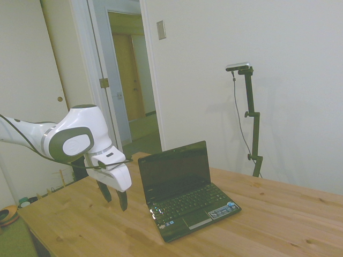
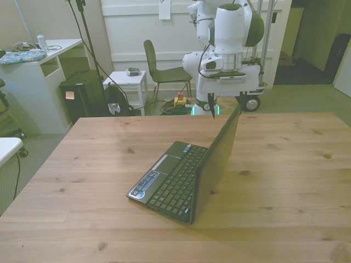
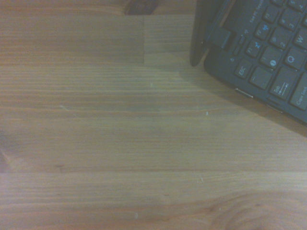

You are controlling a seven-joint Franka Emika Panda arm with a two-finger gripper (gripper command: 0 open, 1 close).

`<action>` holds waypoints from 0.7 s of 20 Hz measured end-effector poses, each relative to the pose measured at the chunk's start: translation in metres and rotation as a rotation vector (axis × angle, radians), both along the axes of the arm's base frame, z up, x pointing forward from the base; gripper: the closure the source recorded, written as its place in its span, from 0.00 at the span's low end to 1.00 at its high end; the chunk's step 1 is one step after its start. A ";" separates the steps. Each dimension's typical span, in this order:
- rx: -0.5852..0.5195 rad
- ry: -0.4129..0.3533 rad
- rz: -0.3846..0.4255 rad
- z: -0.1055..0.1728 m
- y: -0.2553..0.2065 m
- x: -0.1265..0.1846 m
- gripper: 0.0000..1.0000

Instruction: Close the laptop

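Observation:
The laptop (image 1: 179,187) stands open on the wooden table (image 1: 278,225), its dark screen upright and slightly leaned back, its black keyboard (image 2: 174,178) facing the front view's left. My gripper (image 1: 115,203) hangs low over the table just left of the screen's edge in the side view, apart from it, with its two dark fingers spread and nothing between them. The front view puts the gripper (image 2: 211,111) just beyond the lid's top far corner. In the wrist view, a keyboard corner of the laptop (image 3: 261,52) and its hinge show beside bare wood.
Beyond the table's far edge in the front view stand a chair (image 2: 164,71), a small white side table (image 2: 127,82) and a white desk (image 2: 33,76). An open doorway (image 1: 131,80) lies behind the arm in the side view.

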State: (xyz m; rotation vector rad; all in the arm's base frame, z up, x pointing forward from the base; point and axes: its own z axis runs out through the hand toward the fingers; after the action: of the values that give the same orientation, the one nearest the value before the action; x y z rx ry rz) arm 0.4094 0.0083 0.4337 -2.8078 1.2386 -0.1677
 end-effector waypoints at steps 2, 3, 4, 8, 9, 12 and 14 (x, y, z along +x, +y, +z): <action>-0.006 0.002 0.007 -0.001 -0.001 0.000 0.00; -0.007 0.002 0.012 -0.002 0.001 0.001 0.00; -0.010 -0.005 0.021 -0.002 0.006 0.003 0.00; -0.019 -0.066 0.050 0.018 0.058 0.027 0.00; -0.019 -0.084 0.055 0.025 0.074 0.033 0.00; -0.024 -0.130 0.072 0.041 0.119 0.048 0.00; -0.029 -0.162 0.060 0.051 0.135 0.062 0.00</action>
State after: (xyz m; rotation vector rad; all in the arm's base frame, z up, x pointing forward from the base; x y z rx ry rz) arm 0.4713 0.1429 0.4847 -2.7864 1.1245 -0.4048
